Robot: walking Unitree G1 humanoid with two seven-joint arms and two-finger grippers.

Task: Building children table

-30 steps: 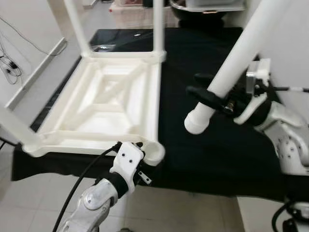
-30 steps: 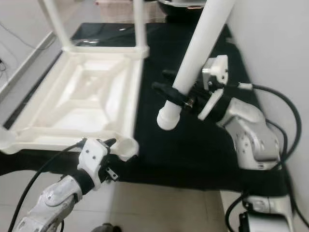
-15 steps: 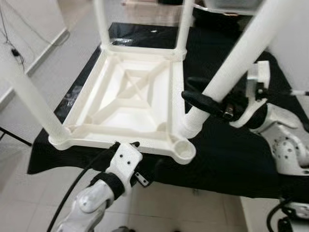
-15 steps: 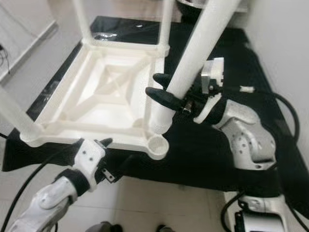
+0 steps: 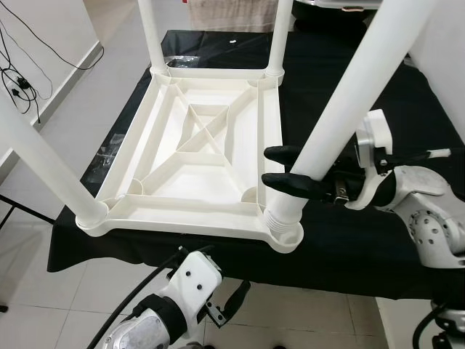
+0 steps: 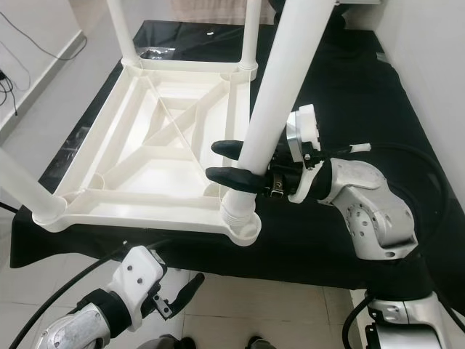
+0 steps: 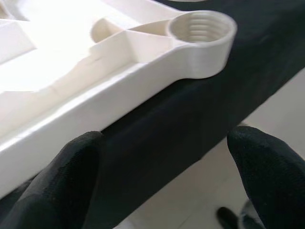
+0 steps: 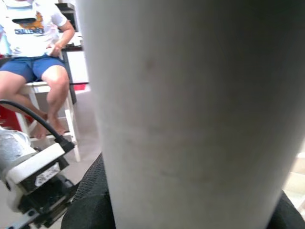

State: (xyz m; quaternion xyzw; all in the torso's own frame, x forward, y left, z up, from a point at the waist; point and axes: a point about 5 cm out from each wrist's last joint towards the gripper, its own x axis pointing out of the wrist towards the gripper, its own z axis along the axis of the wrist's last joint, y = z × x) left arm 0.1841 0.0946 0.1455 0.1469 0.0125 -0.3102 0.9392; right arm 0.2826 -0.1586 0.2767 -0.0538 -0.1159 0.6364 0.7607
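Observation:
A white plastic tabletop [image 5: 182, 222] lies upside down on the black-covered table [image 5: 349, 240]. Three white legs stand screwed into its back-left, back-right and front-left corners. My right gripper [image 5: 269, 166] is shut on the fourth leg [image 5: 341, 109], which leans toward the upper right. The leg's threaded end [image 5: 279, 215] rests at the front-right corner socket [image 5: 288, 236]. That same leg [image 8: 181, 95] takes up most of the right wrist view. My left gripper [image 7: 162, 162] hangs open just off the table's front edge, near the threaded socket [image 7: 202, 28], touching nothing.
A white wall runs close along the right. Tiled floor [image 5: 43, 291] lies in front and to the left, with cables [image 5: 18, 80] by the left wall. A person [image 8: 33, 52] sits on a stool past my left arm. Shoes [image 6: 254, 342] show at the front edge.
My right gripper has swung the leg's lower end down onto the front-right socket. My left gripper has moved from the tabletop's front rim to just off the table edge. The camera has shifted.

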